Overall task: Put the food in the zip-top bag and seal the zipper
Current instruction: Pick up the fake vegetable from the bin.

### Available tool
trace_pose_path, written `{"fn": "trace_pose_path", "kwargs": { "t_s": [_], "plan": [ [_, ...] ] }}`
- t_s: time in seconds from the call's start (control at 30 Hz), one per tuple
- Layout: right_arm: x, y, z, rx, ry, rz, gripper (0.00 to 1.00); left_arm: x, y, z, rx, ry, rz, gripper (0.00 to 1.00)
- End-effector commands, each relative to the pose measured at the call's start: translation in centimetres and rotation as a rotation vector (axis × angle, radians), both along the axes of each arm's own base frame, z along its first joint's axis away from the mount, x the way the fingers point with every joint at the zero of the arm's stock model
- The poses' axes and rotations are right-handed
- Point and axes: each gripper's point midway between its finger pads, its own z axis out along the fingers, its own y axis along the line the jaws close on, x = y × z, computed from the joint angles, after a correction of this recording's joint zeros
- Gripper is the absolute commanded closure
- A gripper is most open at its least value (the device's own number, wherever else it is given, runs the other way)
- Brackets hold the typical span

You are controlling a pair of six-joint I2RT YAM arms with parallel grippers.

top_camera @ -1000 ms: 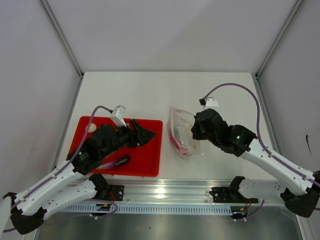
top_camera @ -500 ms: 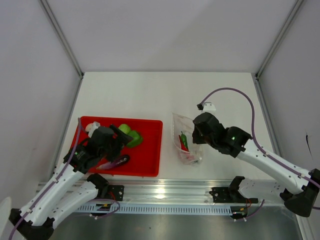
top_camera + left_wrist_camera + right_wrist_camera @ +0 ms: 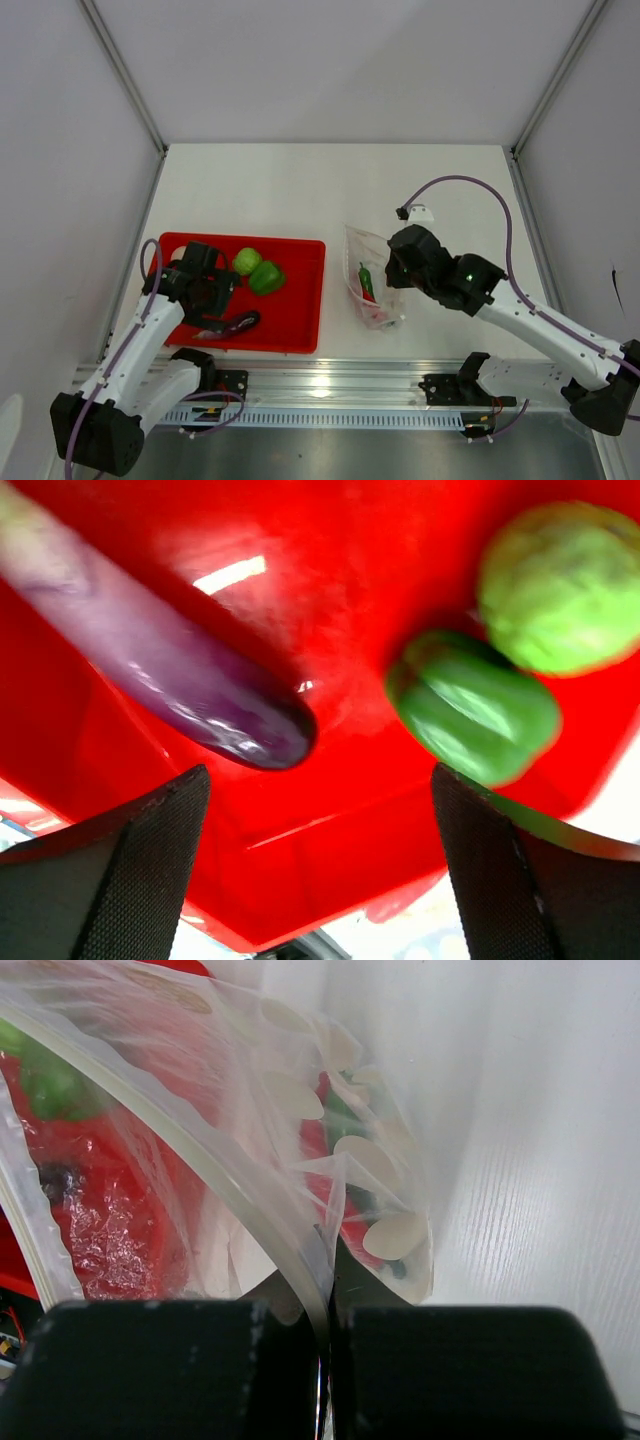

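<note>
Food (image 3: 266, 278) lies split: eggplant (image 3: 235, 323) by the red tray's (image 3: 300, 300) near edge below the left gripper's (image 3: 318, 790) wide-spread fingers, two round green ones (image 3: 560, 585) (image 3: 475, 715) mid-tray. Across a strip of bare bench (image 3: 335, 300), the zip-top bag (image 3: 365, 250) holds pepper (image 3: 366, 280) and chili (image 3: 374, 312), the right gripper's (image 3: 328, 1305) fingers pinched on its zipper (image 3: 200, 1155) edge.

White table (image 3: 300, 190), pale walls (image 3: 340, 60), metal rail (image 3: 330, 385).

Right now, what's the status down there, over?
Status: left fingers open above the red tray, right fingers shut on the zip-top bag. Bag holds red and green food. Eggplant, light green vegetable, dark green vegetable not yet bagged. Nothing blocking.
</note>
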Motion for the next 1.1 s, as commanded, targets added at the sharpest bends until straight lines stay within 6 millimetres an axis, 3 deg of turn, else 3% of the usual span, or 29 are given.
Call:
{"fn": "trace_pose_path", "kwargs": {
  "t_s": [0.0, 0.13, 0.47, 0.83, 0.97, 1.07],
  "plan": [
    [-0.1, 0.0, 1.1, 0.035, -0.02, -0.005, 1.0, -0.5, -0.2, -1.0, -0.062, 0.052, 0.096, 0.08],
    [-0.2, 0.2, 1.1, 0.04, -0.018, 0.0, 1.0, -0.3, 0.7, -1.8, -0.047, 0.091, 0.16, 0.1],
    [-0.5, 0.8, 1.7, 0.065, -0.028, 0.021, 1.0, -1.0, 0.6, -3.2, -0.042, 0.211, 0.204, 0.12],
    [-0.8, 0.1, 2.4, 0.07, -0.053, 0.01, 1.0, -0.8, 0.7, -5.5, -0.037, 0.226, 0.243, 0.27],
    [-0.9, -0.2, 2.3, 0.065, -0.05, 0.007, 1.0, -0.9, 0.5, -6.3, -0.044, 0.246, 0.233, 0.28],
    [-0.9, -0.3, 2.2, 0.063, -0.051, 0.004, 1.0, -0.5, 0.7, -6.5, -0.034, 0.226, 0.232, 0.36]
  ]
}}
